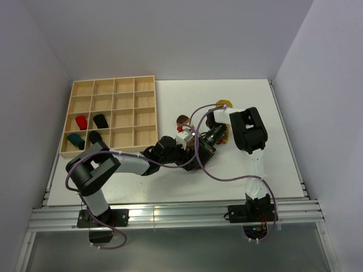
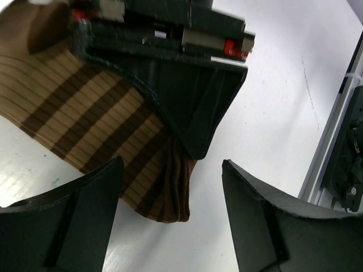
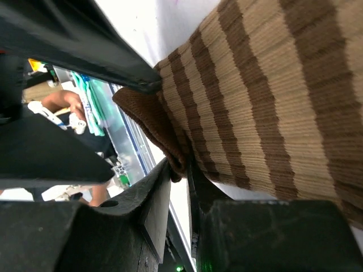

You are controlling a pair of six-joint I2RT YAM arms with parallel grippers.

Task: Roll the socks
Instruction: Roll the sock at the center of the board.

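At table (image 1: pixel 255 164) centre, striped sock (image 2: pixel 85 124) lies part-folded. Right gripper (image 3: pixel 178 170) clamped tight on its brown end, pinning it. Left gripper (image 2: pixel 173 164) gaping, empty, straddles folded edge from 8 o'clock, looks poised to start roll.

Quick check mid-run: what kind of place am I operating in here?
Likely a lab robot test cell: plain white walls box in a white table, an aluminium rail runs along its near edge, and a wooden divider tray holds rolled socks.

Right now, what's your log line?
task: roll socks | striped sock: on table | left jaws: open, at sock end | right jaws: shut on sock edge
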